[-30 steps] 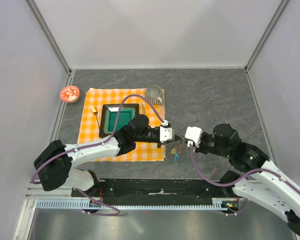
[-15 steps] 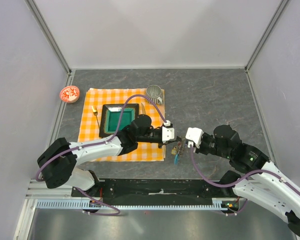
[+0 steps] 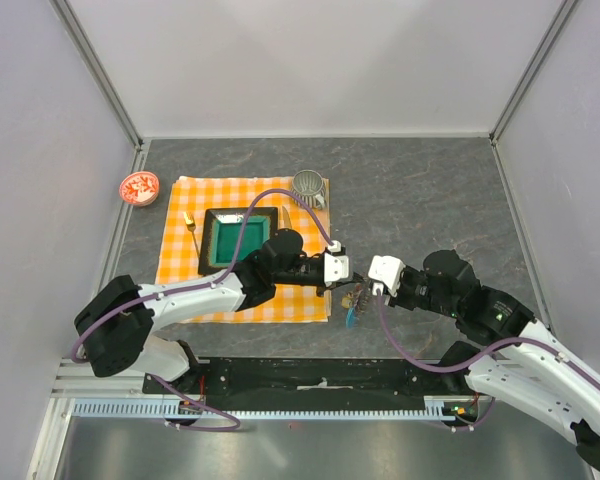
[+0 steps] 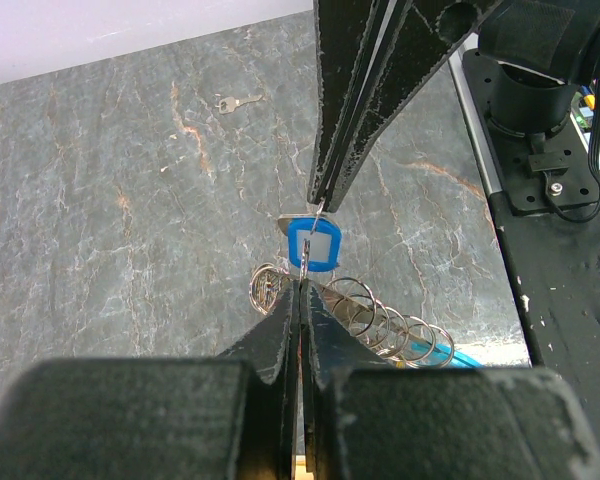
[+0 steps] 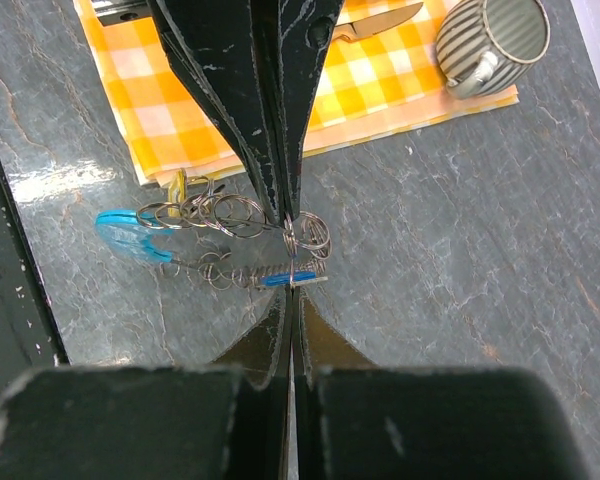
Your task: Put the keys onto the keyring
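Both grippers meet tip to tip high above the grey table, right of the cloth. My left gripper [image 3: 348,283] [image 4: 302,285] is shut on a thin wire ring of the keyring [image 4: 385,318], a chain of metal rings ending in a cyan crescent tag [image 5: 130,228] [image 3: 354,316]. My right gripper [image 3: 364,292] [image 5: 292,290] is shut on the blue-tagged key [image 4: 315,244] [image 5: 290,279], which hangs between the two sets of tips. A yellow-tagged key [image 5: 177,186] lies among the rings. A small bare key [image 4: 238,102] lies loose on the table further off.
An orange checked cloth [image 3: 185,285] carries a green tray [image 3: 235,240], a ribbed grey cup [image 3: 307,184] [image 5: 492,35] and a knife [image 5: 375,20]. A red bowl [image 3: 138,187] sits at the far left. The black base rail [image 3: 320,375] runs along the near edge.
Both grippers have sunk slightly. Both stay shut.
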